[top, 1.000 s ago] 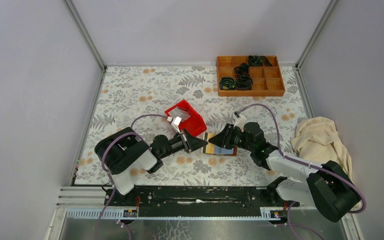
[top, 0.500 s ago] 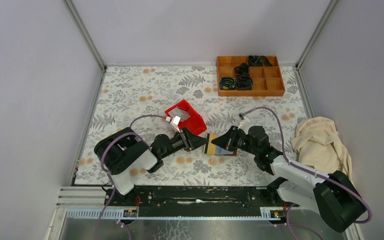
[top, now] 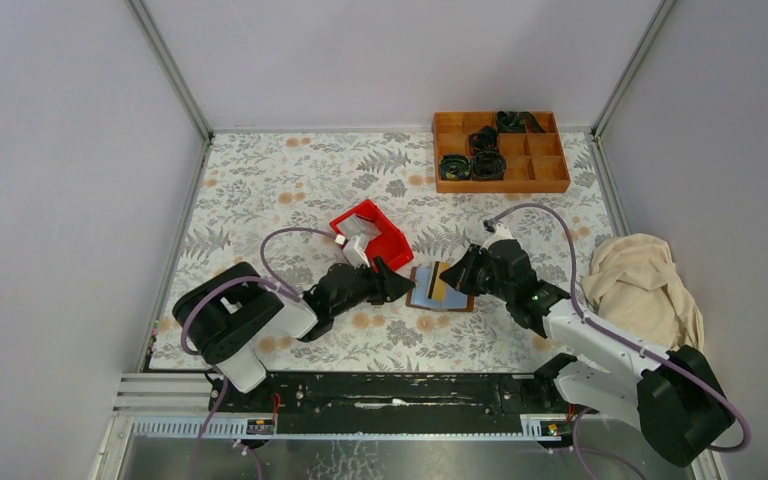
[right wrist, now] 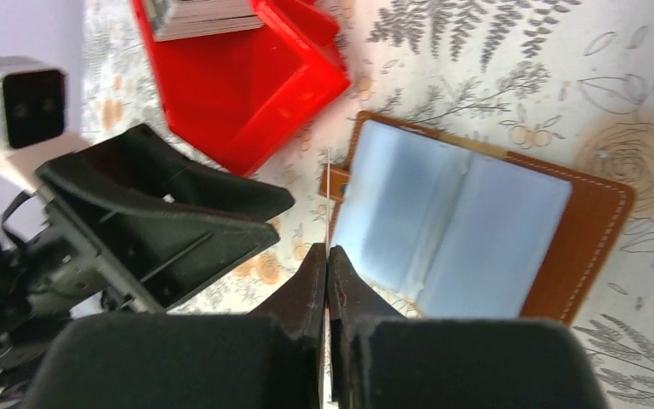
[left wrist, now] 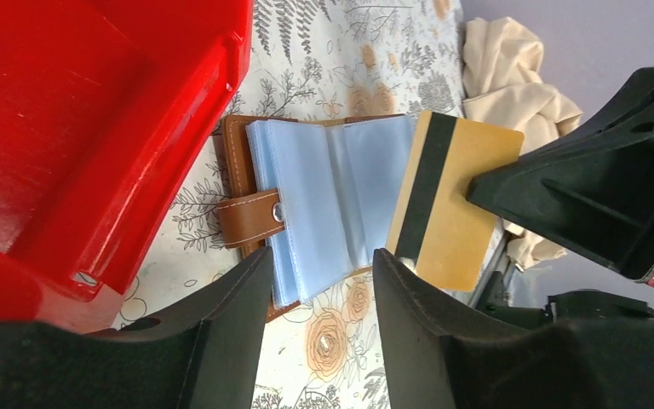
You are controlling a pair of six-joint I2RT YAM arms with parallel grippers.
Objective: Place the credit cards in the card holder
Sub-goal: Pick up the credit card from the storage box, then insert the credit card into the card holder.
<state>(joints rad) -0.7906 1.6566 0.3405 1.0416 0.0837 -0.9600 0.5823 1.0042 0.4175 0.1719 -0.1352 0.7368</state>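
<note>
The card holder (top: 424, 296) lies open on the floral mat, its pale blue sleeves (left wrist: 324, 200) up and its snap strap (left wrist: 251, 217) to one side. My right gripper (top: 452, 277) is shut on a gold credit card (left wrist: 464, 221) with a black stripe and holds it over the holder's middle. In the right wrist view that card shows only edge-on as a thin line (right wrist: 327, 192) ahead of the closed fingertips (right wrist: 327, 252). My left gripper (left wrist: 319, 264) stands open and empty just left of the holder, between it and the red bin. More pale cards (right wrist: 200, 17) sit stacked in that bin.
The red bin (top: 396, 250) stands close behind the left gripper. An orange compartment tray (top: 505, 187) with dark coiled items is at the back right. A beige cloth (top: 645, 285) lies at the right edge of the mat.
The left gripper opened and let go of the gold card, then drew back a little. The right gripper shut on the card and now carries it alone over the holder.
</note>
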